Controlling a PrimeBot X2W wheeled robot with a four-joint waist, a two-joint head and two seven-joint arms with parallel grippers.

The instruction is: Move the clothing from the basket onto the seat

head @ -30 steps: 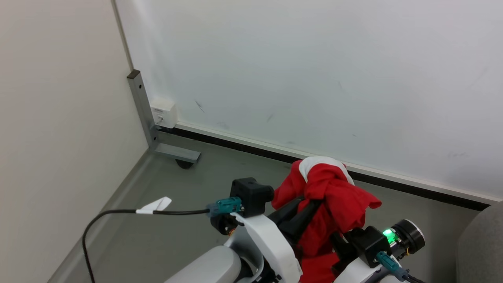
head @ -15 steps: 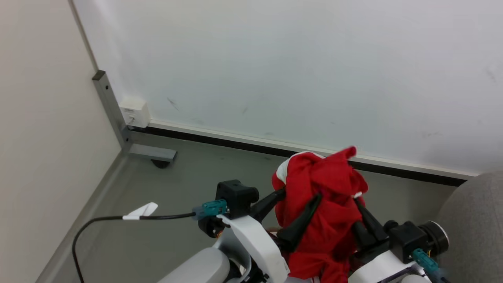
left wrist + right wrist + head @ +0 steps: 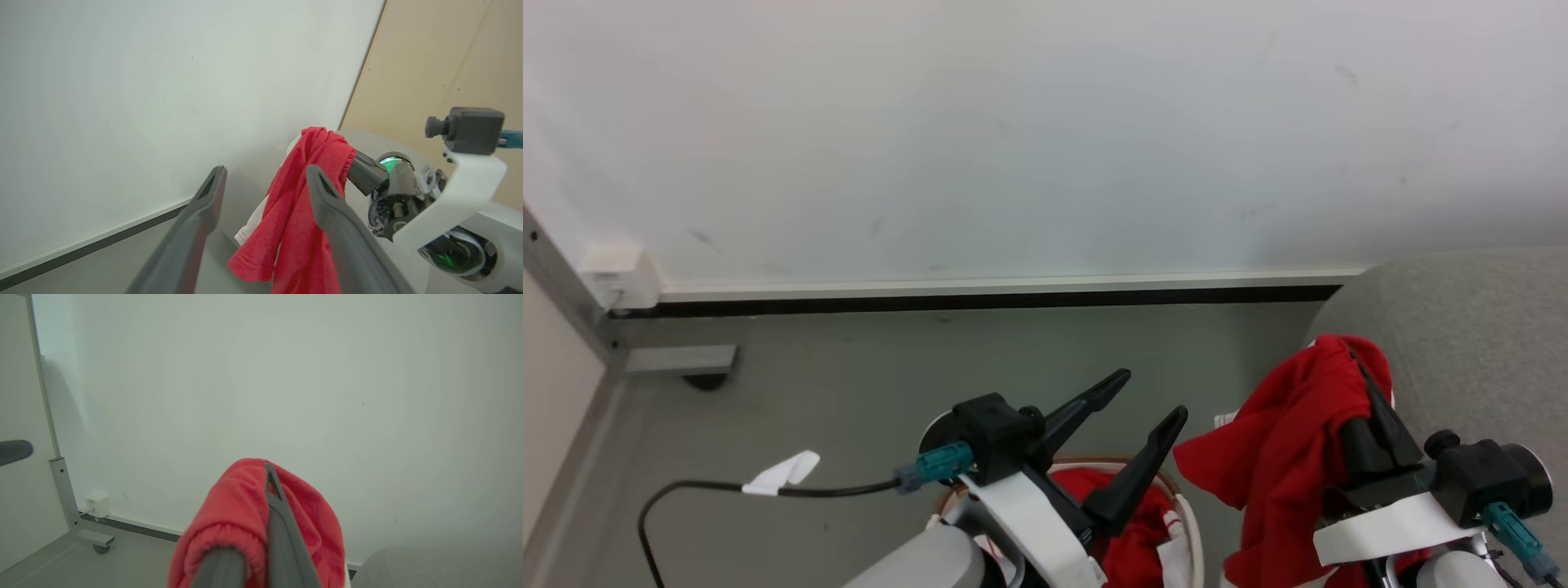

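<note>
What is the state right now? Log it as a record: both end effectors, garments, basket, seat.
left end effector: open, empty, by oval white plastic basket
right end effector: shut on bright red soft garment, held up beside light-grey upholstered seat
basket contents: more red clothing
seat: no garment on its visible part

The garment [image 3: 1290, 465] hanging from the right gripper [image 3: 1347, 371] is bright red with white trim at its edge, and that gripper's fingers are black. Beneath the left gripper [image 3: 1152, 394], also black-fingered, more red cloth [image 3: 1143, 531] with white stripes lies in a white, brown-rimmed basket [image 3: 1194, 527]. Beyond the right gripper, the sofa [image 3: 1462, 327] is light grey. Behind the left gripper is a teal plug [image 3: 935, 465].
</note>
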